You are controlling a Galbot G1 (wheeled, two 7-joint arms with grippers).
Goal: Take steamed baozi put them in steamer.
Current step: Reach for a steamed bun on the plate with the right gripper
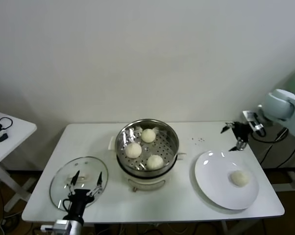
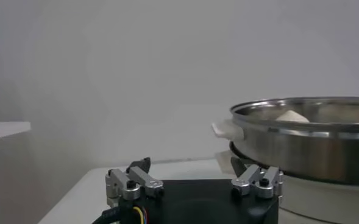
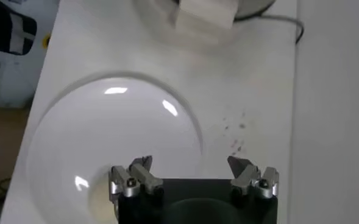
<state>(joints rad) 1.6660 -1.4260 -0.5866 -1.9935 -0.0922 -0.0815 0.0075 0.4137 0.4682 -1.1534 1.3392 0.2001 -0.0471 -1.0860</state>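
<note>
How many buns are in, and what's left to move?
Done: three buns sit in the steamer. In hand: nothing; the right gripper hangs open over the table's back edge beyond the plate. Left: one bun on the plate. The left gripper is open over the glass lid.

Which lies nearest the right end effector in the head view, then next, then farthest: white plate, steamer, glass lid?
From the right end effector, open at the table's far right edge:
1. White plate, just in front of it.
2. Steamer, mid-table.
3. Glass lid, front left, by the left end effector.
</note>
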